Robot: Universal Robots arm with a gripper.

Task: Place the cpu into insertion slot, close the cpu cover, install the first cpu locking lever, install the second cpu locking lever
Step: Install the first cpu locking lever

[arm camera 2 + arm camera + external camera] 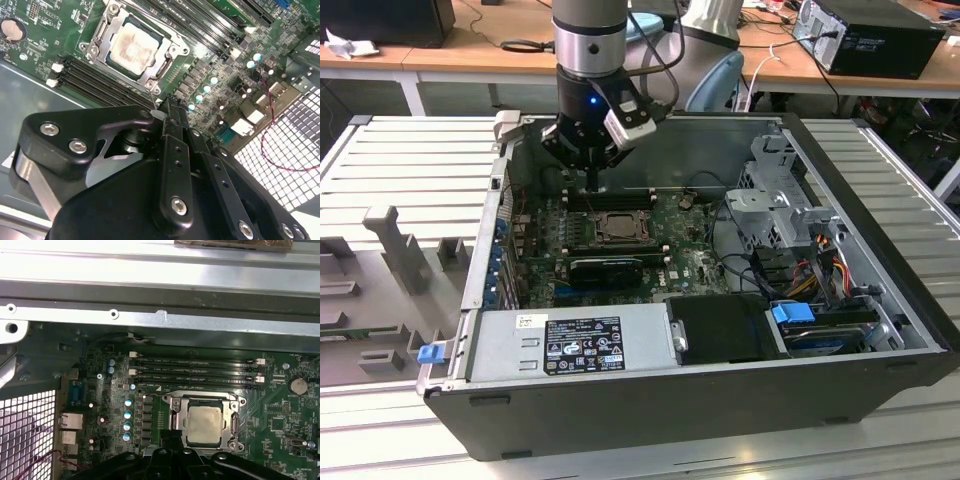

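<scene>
Currently | pale silver-beige square cpu (134, 47) seated in grey-rimmed dark insertion slot (617, 227) | grey metal frame cpu cover (202, 400) lying flat around it | black gripper (170, 106), fingers clenched together, just beside cover's corner

A silver-grey cylindrical arm segment (588, 28) ends in a black wrist collar (570, 90) with a small blue light (592, 100) above the jaws. A white and grey camera box (632, 125) sits beside the jaws, with black cables (660, 50) looping above it. In the second wrist view, matte black rounded link plates (70, 135) behind the jaws carry silver round-head screws (50, 129). The slim black finger bars (172, 160) have small holes and a screw each.
</scene>
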